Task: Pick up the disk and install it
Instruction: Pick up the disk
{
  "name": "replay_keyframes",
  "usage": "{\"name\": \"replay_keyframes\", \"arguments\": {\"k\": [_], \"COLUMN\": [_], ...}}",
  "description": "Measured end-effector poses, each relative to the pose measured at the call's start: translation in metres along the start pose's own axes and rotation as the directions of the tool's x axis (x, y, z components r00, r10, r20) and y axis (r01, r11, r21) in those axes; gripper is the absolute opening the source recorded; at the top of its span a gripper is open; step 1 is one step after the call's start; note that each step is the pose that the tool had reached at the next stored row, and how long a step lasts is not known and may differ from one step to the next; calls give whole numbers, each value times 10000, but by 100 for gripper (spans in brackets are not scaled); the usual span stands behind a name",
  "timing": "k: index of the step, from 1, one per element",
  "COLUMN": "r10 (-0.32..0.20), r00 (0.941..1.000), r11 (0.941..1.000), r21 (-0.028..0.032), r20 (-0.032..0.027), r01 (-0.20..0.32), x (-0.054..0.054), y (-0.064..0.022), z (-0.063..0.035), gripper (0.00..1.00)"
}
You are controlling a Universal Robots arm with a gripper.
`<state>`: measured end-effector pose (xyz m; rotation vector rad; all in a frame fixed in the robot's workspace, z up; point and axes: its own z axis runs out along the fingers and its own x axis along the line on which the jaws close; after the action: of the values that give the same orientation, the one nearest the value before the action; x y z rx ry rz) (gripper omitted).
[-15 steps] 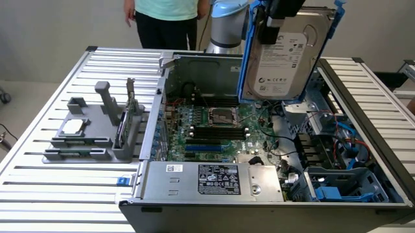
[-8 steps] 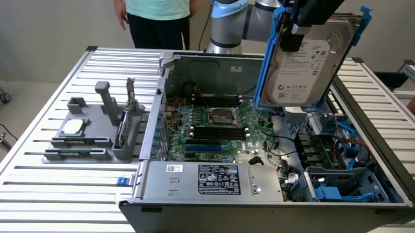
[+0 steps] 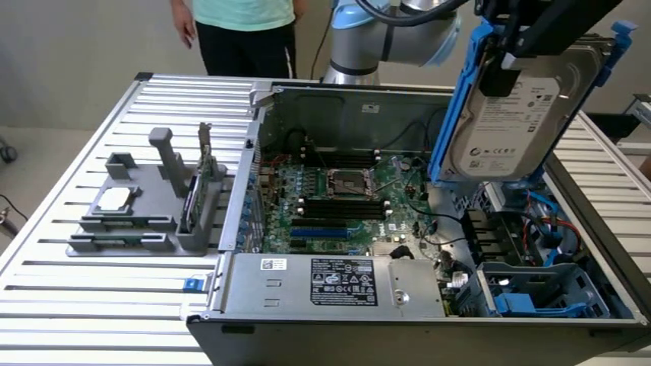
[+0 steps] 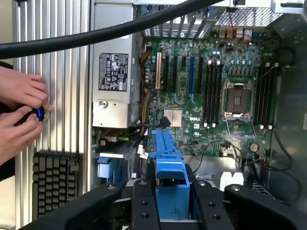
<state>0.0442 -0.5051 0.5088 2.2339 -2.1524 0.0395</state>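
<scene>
The disk (image 3: 514, 122), a silver-grey hard drive with a white label in a blue carrier, hangs upright in the air over the open computer case's (image 3: 356, 95) side at the exterior view's right. My gripper (image 3: 514, 65) is shut on its upper end. In the wrist view the blue carrier edge (image 4: 169, 175) runs between my black fingers (image 4: 144, 206), with the motherboard (image 4: 211, 96) below. Under the held disk, at the case's corner, lies a drive bay (image 3: 534, 293) with blue plastic parts.
A grey fixture (image 3: 142, 221) on the slatted table holds a small square chip (image 3: 114, 198) and a thin card (image 3: 191, 194) on edge. The power supply (image 3: 325, 280) sits along the case's front. A person (image 3: 244, 30) stands behind; hands (image 4: 19, 115) and a keyboard (image 4: 53, 182) are beside the case.
</scene>
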Motion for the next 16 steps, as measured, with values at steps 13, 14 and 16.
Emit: {"name": "replay_keyframes", "arguments": {"k": [13, 14, 16], "r10": [1, 1, 1], "r00": [10000, 10000, 10000], "r11": [10000, 10000, 10000], "r21": [0, 0, 0], "r20": [1, 0, 0], "r01": [-1, -1, -1], "x": [343, 372, 431], "y": [-372, -394, -441], "z": [62, 68, 79], "gripper": [33, 33, 33]}}
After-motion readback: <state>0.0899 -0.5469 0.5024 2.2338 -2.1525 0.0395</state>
